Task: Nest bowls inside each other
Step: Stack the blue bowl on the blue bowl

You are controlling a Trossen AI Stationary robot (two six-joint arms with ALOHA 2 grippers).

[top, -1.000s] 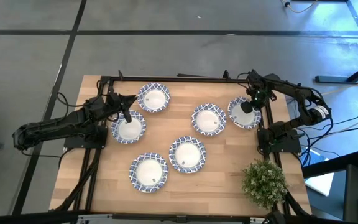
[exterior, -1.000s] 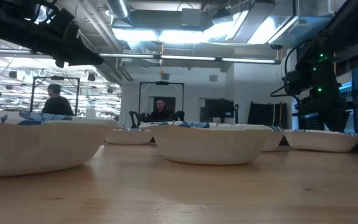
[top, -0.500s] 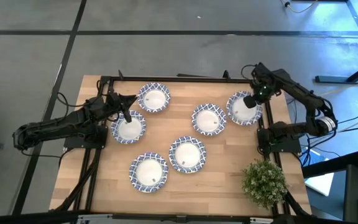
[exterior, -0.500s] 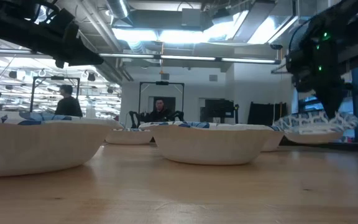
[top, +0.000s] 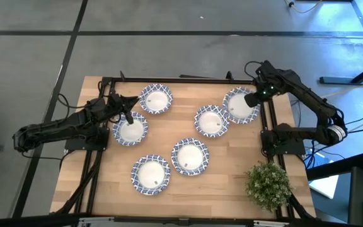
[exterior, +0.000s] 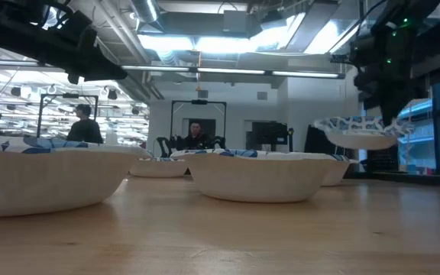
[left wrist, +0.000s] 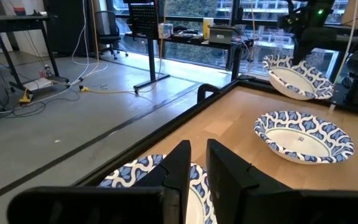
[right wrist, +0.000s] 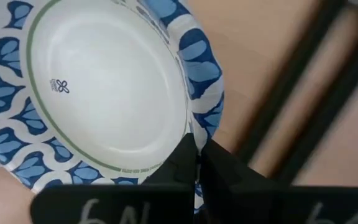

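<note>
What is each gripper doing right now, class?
Left gripper: slightly open, empty, over a bowl.
Right gripper: shut on lifted bowl rim.

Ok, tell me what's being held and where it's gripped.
The right gripper pinches one bowl by its patterned rim, lifted clear of the table. The left gripper holds nothing.

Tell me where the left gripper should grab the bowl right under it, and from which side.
Judging by its shape, pinch the bowl at its thin blue-patterned rim, one finger inside and one outside, coming down from above. The left gripper hovers over the far rim, so that edge looks handiest. The right gripper holds its lifted bowl the same way.
</note>
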